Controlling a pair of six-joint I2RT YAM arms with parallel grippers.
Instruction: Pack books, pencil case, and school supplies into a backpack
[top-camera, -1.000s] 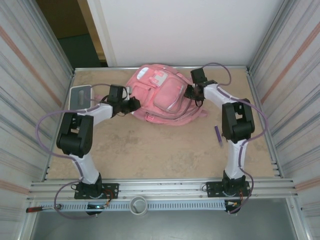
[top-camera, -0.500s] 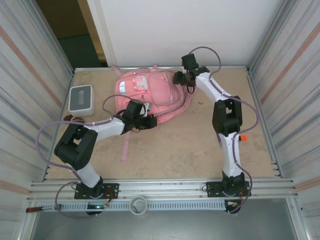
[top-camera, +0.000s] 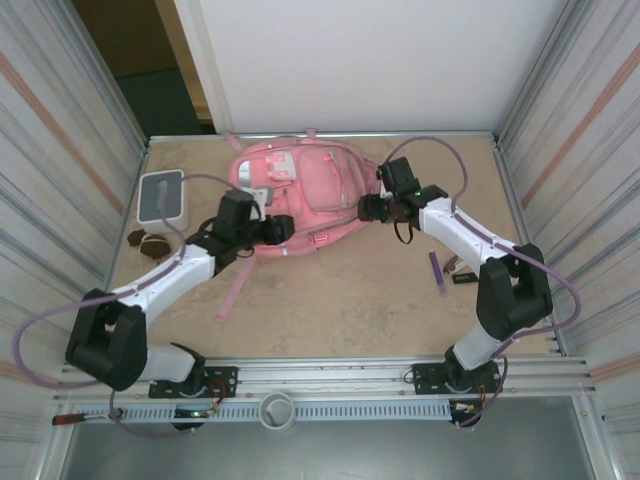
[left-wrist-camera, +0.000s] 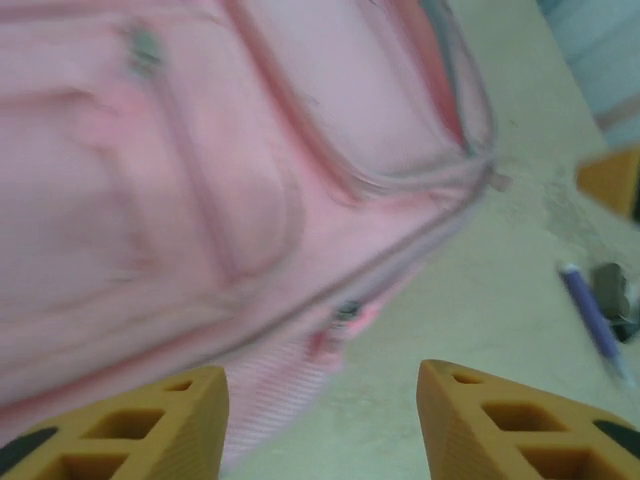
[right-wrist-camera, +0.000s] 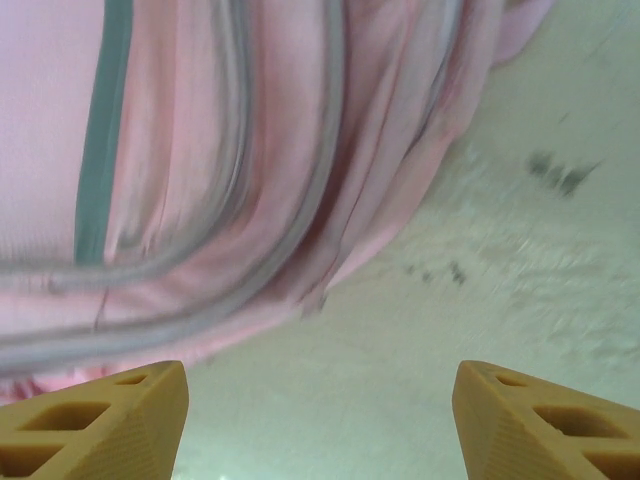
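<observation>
The pink backpack (top-camera: 305, 185) lies flat at the back of the table, with a strap (top-camera: 236, 288) trailing toward me. My left gripper (top-camera: 284, 231) sits at its near left edge, open with nothing between the fingers. In the left wrist view the left gripper (left-wrist-camera: 322, 420) faces the backpack (left-wrist-camera: 200, 170) and a zipper pull (left-wrist-camera: 345, 312). My right gripper (top-camera: 366, 208) is at the bag's right edge, and the right gripper (right-wrist-camera: 320, 425) is open and empty over bare table beside the backpack (right-wrist-camera: 200, 170). School supplies lie to the right: a purple pen (top-camera: 437, 270) (left-wrist-camera: 592, 312) and a short black piece (top-camera: 465, 278). Books and pencil case are out of view.
A white box with a grey top (top-camera: 162, 196) stands at the left edge, with small dark brown lumps (top-camera: 150, 240) in front of it. Corrugated walls close in the table on both sides. The near half of the tabletop (top-camera: 340, 310) is bare.
The backpack slid left and turned, its strap now trailing out. My left gripper opened and drew back to the bag's near edge. My right gripper came forward from the back and opened wider.
</observation>
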